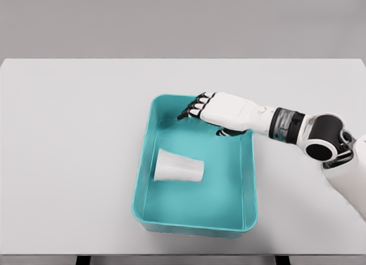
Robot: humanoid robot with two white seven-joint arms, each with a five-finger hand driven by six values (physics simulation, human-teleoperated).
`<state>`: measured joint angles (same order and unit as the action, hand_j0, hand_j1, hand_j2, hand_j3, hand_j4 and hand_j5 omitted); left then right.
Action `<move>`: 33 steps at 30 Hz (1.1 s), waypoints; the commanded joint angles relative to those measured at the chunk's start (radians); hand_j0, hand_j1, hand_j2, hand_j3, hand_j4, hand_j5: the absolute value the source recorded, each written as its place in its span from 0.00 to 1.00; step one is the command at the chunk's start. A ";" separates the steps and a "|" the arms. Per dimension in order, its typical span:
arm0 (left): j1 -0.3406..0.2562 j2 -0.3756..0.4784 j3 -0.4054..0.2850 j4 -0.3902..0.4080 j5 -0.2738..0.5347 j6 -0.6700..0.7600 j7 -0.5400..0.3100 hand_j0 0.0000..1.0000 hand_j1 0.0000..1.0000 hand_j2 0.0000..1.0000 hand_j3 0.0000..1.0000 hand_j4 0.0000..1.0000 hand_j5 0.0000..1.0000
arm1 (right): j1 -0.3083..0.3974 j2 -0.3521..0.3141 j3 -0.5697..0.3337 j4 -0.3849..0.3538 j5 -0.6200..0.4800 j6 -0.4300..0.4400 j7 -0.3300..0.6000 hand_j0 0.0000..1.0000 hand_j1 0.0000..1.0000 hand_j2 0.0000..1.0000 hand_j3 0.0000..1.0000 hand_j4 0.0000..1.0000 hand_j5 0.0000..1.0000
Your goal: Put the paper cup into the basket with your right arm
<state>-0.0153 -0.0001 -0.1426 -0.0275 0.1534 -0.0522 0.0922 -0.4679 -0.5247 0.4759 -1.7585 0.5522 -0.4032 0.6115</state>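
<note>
The right hand (220, 112) is up over the far end of the teal basket (147, 140), arm reaching in from the right side across the white table (68, 139). Fingers (193, 109) loosely curled, dark tips pointing down toward the far-left corner of the basket, and nothing between them: the hand is empty. And there's the paper cup (178, 167), lying on its side on the basket floor, below and slightly left of the hand, nearer the robot, well apart from the fingertips. Its wider end points left, narrower end right. The cup sits clear of the basket walls. No left arm showing in this view.
</note>
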 commanded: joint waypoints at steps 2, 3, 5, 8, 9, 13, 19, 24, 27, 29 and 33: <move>0.000 0.000 0.000 0.000 0.000 0.000 0.000 1.00 1.00 1.00 1.00 1.00 1.00 | 0.018 -0.058 -0.161 0.002 -0.395 -0.080 -0.001 1.00 1.00 1.00 1.00 1.00 1.00; 0.000 0.000 0.000 0.000 0.000 0.000 0.000 1.00 1.00 1.00 1.00 1.00 1.00 | 0.041 -0.104 -0.216 0.002 -0.555 -0.131 -0.001 1.00 1.00 1.00 1.00 1.00 1.00; 0.000 0.000 0.000 0.000 0.000 0.000 0.000 1.00 1.00 1.00 1.00 1.00 1.00 | 0.078 -0.167 -0.315 0.004 -0.788 -0.172 -0.001 1.00 1.00 1.00 1.00 1.00 1.00; 0.000 0.000 0.000 0.000 0.000 0.000 0.000 1.00 1.00 1.00 1.00 1.00 1.00 | 0.156 -0.207 -0.459 0.004 -0.905 -0.172 -0.001 1.00 1.00 1.00 1.00 1.00 1.00; 0.000 0.000 0.000 0.000 0.000 0.000 0.000 1.00 1.00 1.00 1.00 1.00 1.00 | 0.193 -0.207 -0.500 0.004 -0.905 -0.171 -0.001 1.00 1.00 1.00 1.00 1.00 1.00; 0.000 0.000 0.000 0.001 0.000 0.000 0.000 1.00 1.00 1.00 1.00 1.00 1.00 | 0.318 -0.210 -0.577 0.013 -0.785 -0.092 -0.001 1.00 1.00 1.00 1.00 1.00 1.00; 0.000 0.000 0.000 0.000 0.000 0.000 0.000 1.00 1.00 1.00 1.00 1.00 1.00 | 0.339 -0.202 -0.579 0.025 -0.759 -0.072 -0.001 1.00 1.00 1.00 1.00 1.00 1.00; 0.000 0.000 0.000 0.000 0.000 0.000 0.000 1.00 1.00 1.00 1.00 1.00 1.00 | 0.344 -0.184 -0.580 0.033 -0.759 -0.074 -0.001 1.00 1.00 1.00 1.00 1.00 1.00; 0.000 0.000 0.000 0.000 0.000 0.000 0.000 1.00 1.00 1.00 1.00 1.00 1.00 | 0.344 -0.176 -0.579 0.031 -0.759 -0.074 -0.001 1.00 1.00 1.00 1.00 1.00 1.00; 0.000 0.000 0.000 0.000 0.000 0.000 0.000 1.00 1.00 1.00 1.00 1.00 1.00 | 0.341 -0.175 -0.579 0.031 -0.759 -0.074 -0.001 1.00 1.00 1.00 1.00 1.00 1.00; 0.000 0.000 0.000 0.000 0.000 0.000 0.000 1.00 1.00 1.00 1.00 1.00 1.00 | 0.341 -0.179 -0.580 0.021 -0.762 -0.074 -0.001 1.00 1.00 1.00 1.00 1.00 1.00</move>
<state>-0.0153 -0.0001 -0.1430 -0.0276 0.1534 -0.0522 0.0921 -0.1258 -0.7020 -0.1034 -1.7325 -0.2011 -0.4794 0.6113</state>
